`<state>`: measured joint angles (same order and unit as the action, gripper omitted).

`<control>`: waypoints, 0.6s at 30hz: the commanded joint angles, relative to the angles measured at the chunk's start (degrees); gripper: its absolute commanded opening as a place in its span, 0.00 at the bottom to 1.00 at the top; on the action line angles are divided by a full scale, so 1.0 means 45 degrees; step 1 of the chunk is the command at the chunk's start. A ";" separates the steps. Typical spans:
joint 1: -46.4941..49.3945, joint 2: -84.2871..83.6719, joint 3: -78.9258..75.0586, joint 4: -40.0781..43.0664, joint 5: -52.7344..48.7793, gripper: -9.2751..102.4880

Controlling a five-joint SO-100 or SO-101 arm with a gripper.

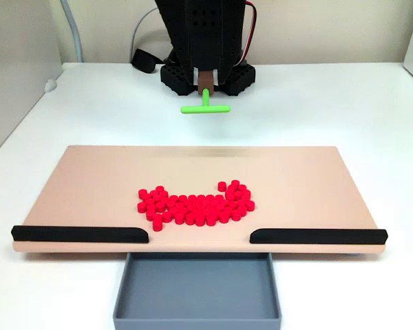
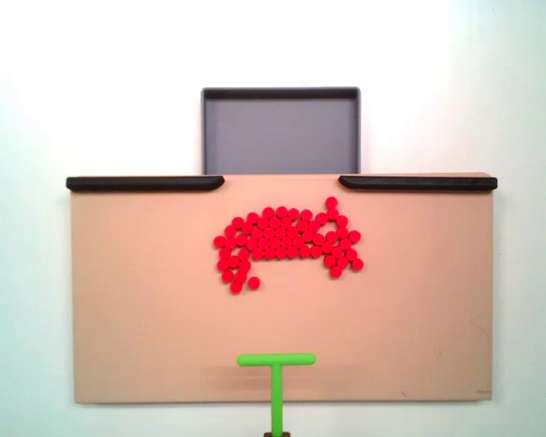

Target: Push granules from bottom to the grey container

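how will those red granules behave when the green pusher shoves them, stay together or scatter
The granules are many separate little cylinders lying loose on the tan board, so they will probably spread sideways rather than move as one. The green pusher looks narrower than the cluster, so the outer ones may slip past. Any that tip over could roll.

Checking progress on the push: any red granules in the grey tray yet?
No. In a fixed view the grey container is bare inside, and the granules all lie clustered on the tan board short of the gap.
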<state>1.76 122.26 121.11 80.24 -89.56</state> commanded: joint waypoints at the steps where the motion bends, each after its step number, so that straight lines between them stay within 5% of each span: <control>1: -0.0078 0.0137 -0.0098 -0.0117 0.0313 0.08; 18: -0.0156 -0.0098 -0.0098 -0.0117 0.0371 0.08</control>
<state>1.14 121.64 121.11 80.24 -88.51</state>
